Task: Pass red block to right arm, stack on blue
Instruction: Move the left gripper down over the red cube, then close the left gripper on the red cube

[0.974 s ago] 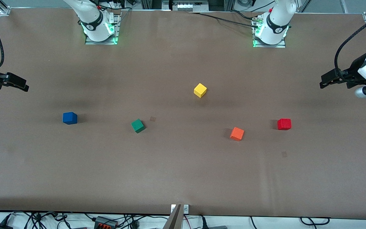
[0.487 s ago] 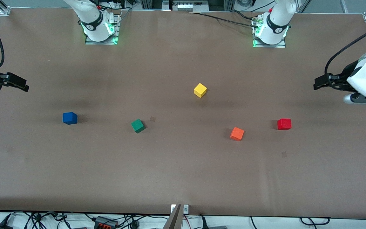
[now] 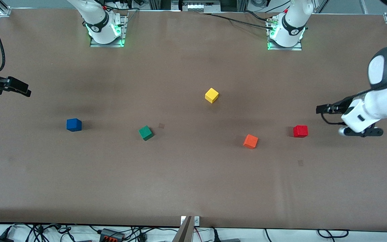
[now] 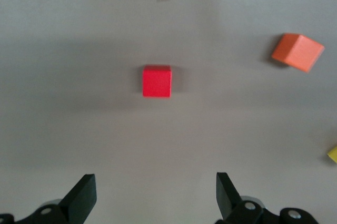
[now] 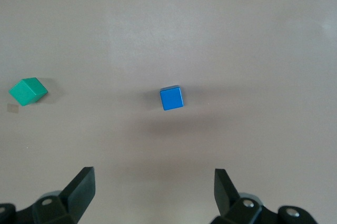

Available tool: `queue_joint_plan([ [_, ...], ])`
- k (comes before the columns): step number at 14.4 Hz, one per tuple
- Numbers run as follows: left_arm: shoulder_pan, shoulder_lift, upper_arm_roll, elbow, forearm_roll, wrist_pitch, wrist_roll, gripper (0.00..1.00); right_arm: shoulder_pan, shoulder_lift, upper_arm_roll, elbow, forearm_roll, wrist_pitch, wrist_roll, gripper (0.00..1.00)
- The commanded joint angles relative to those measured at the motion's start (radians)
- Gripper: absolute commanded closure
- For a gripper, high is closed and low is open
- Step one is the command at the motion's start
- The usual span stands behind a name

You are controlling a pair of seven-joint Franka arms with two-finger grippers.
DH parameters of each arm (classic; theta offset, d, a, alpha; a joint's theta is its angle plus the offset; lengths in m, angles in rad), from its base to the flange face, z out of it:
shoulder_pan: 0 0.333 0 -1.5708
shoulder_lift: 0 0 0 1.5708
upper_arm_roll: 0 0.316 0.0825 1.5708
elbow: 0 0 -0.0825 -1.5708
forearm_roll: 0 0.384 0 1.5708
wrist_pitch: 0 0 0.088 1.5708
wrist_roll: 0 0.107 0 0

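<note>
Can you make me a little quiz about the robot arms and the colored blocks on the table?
1. True or false: the left gripper is holding the red block.
2. Which block lies closest to the red block? A) the yellow block B) the orange block C) the green block
3. Fill in: the block seen between the open fingers in the right wrist view is the ____ block.

Key
1. False. Its fingers are open and the red block sits alone on the table.
2. B.
3. Blue: the blue block lies on the table, and the right gripper is open and touches nothing.
</note>
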Motion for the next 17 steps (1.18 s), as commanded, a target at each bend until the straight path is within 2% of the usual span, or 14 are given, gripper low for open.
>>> queue_joint_plan([
  [1,0.005,0.018,-0.004,-0.094,0.017,0.172,0.028,0.0,0.004,-0.002,0.001,0.006,-0.007,-0.006,-0.013,0.0],
  [5,0.023,0.049,-0.001,-0.24,0.043,0.473,0.104,0.0,0.004,-0.001,0.002,0.006,-0.007,-0.005,-0.012,0.0],
  [8,0.023,0.095,-0.002,-0.295,0.043,0.614,0.104,0.0,0.005,-0.001,0.002,-0.002,-0.004,0.016,-0.006,0.0],
  [11,0.034,0.094,-0.005,-0.401,0.043,0.74,0.106,0.0,0.005,-0.034,0.002,-0.064,0.005,0.107,0.004,0.0],
  [13,0.034,0.103,-0.005,-0.418,0.044,0.781,0.106,0.0,0.005,-0.058,0.002,-0.101,0.004,0.129,0.005,0.0],
  [17,0.036,0.124,-0.005,-0.421,0.043,0.782,0.106,0.0,0.005,-0.056,0.002,-0.098,0.002,0.126,-0.004,0.0],
])
